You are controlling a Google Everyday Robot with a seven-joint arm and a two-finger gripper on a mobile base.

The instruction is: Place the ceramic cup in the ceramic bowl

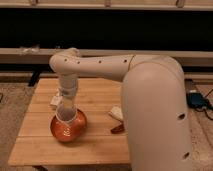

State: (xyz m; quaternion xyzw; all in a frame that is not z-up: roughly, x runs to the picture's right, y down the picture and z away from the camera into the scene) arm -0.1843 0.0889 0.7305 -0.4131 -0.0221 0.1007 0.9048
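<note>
Arm [150, 100] of the robot, white and very thick, fills the right half of the view and bends to the left above the wooden worktop [95, 145], which lies under it and is made of light slats. The ceramic bowl [68, 126] is the landmark here: it is round, orange-red and shiny, and it sits on the front left part of the worktop. Straight above the bowl the arm turns down, and the gripper [66, 106] hangs just over the bowl's middle. The ceramic cup [65, 114], pale and whitish-grey, is at the tip of the gripper, directly over the inside of the bowl; its lower part overlaps the bowl's rim line, but I cannot tell if it touches the bowl's floor. The jaws are opening at the cup, releasing it from above. Behind the bowl and a little to its left, a white bottle [55, 101] lies on the worktop, partly hidden by the arm. To the right of the bowl, near the arm's large body, there is a small white thing [116, 112] and a dark red object [118, 129] just beside it.
</note>
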